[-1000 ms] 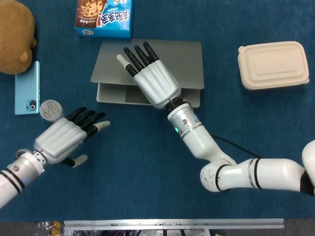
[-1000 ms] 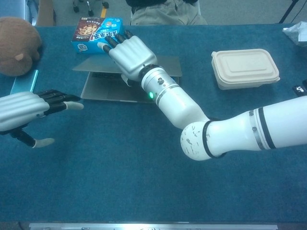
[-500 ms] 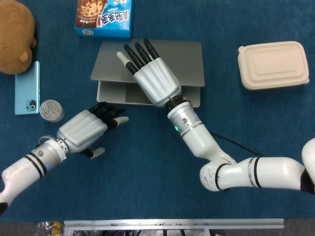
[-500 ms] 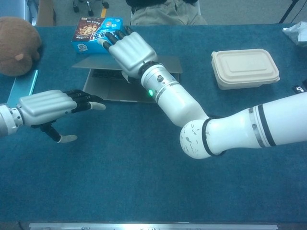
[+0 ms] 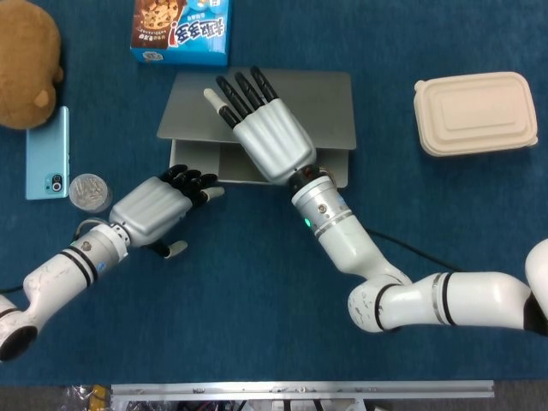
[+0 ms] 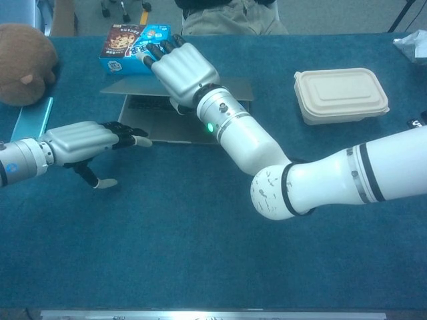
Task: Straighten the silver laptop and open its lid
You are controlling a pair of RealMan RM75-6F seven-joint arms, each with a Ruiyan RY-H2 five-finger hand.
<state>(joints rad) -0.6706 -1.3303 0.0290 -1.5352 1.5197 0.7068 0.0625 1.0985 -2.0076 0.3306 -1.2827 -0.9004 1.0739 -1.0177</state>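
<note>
The silver laptop lies at the back middle of the blue table, its lid raised a little so the keyboard shows beneath. My right hand lies with its fingers stretched flat over the lid near its front edge; its thumb is hidden, and the lid appears held at that edge. My left hand reaches in from the left, fingers apart, with its fingertips at the front left corner of the laptop's base.
A blue cookie box sits just behind the laptop. A brown plush toy, a teal phone and a small round silver tin are at the left. A beige lidded food box stands at the right.
My left hand has moved right and forward until its fingertips reach the laptop's base. The lid under my right hand has risen slightly, showing more of the keyboard.
</note>
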